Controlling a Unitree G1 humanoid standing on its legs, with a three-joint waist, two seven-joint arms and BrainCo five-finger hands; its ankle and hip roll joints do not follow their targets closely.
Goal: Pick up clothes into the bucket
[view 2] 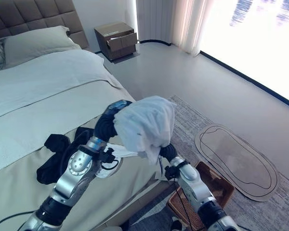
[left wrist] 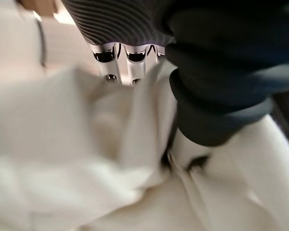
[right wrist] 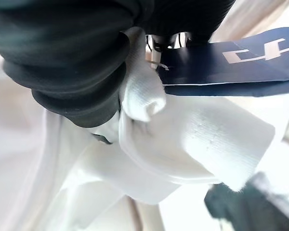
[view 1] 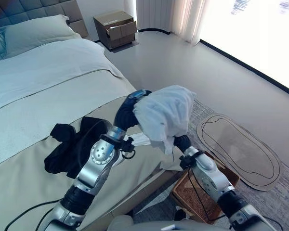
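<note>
A white garment hangs bunched in the air over the bed's near edge, held between both hands. My left hand comes up from the bed side, and its fingers curl into the white cloth. From below right, my right hand reaches up under the cloth, with a fold pinched against it beside a navy tag. A brown woven basket stands on the floor under my right arm. A heap of black clothes lies on the bed to the left of my left arm.
The bed takes up the left side, with pillows at its head. A brown nightstand with an open drawer stands at the back. An oval mat lies on the grey rug right of the basket. Curtains hang at the far wall.
</note>
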